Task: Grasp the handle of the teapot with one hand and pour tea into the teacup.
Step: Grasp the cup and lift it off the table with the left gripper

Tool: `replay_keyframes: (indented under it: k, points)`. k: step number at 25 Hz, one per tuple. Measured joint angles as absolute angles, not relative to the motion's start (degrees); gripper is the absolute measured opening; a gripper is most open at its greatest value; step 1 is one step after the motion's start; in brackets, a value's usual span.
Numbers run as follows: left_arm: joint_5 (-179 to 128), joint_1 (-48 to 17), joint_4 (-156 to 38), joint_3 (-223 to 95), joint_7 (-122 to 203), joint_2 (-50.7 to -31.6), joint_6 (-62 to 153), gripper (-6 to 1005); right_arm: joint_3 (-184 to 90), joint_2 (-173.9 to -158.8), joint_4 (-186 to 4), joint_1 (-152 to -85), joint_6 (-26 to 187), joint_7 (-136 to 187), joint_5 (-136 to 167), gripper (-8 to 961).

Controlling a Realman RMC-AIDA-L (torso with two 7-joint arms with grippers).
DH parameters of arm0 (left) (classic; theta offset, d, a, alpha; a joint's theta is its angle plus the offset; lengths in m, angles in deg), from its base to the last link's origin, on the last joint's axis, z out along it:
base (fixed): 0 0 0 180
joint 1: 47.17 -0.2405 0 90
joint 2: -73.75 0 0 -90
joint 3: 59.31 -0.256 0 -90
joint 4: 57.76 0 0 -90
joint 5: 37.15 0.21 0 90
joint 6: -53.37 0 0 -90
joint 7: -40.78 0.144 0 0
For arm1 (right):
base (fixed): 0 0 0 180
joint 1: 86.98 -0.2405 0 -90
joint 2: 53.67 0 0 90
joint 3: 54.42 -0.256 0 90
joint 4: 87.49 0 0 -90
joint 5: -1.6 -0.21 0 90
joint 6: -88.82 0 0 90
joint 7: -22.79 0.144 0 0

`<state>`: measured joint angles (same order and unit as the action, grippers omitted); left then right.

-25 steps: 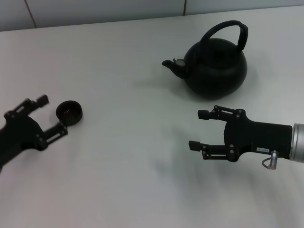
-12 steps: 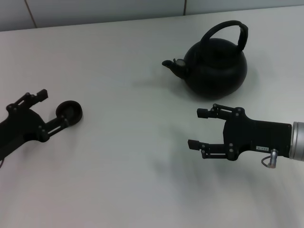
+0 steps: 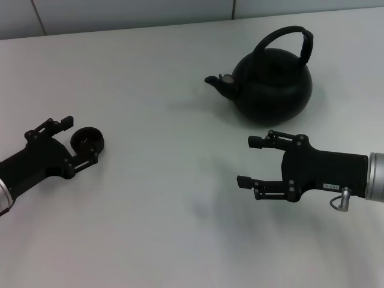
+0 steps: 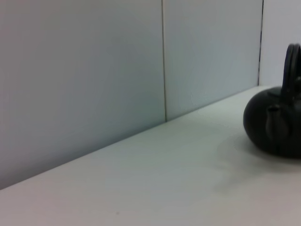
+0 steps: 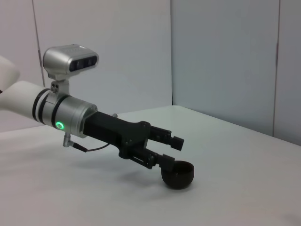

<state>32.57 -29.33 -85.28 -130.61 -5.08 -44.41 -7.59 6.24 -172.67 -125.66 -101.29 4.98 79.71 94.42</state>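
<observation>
Teapot (image 3: 273, 81) upright at the far right of the white table (image 3: 168, 198), handle (image 3: 287, 39) free.
Teacup (image 3: 88, 140) sits far left just ahead of the spread fingers of the left gripper (image 3: 78, 140), seemingly unclamped; the right gripper (image 3: 252, 162) hovers spread near the teapot.

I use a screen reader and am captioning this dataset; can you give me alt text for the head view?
On a white table, the left gripper sits open right by a small black teacup. The right gripper, also open, hovers in front of a round black teapot, whose arched handle is untouched.
</observation>
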Motion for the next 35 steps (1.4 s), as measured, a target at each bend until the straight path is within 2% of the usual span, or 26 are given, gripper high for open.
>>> replay_keyframes:
  k: [35]
  points:
    - [32.55,-26.96,-84.52,-135.88,-4.66,-44.62,-0.06,791,6.55,-172.77,-126.34,-101.1,4.8,79.74,94.41,821]
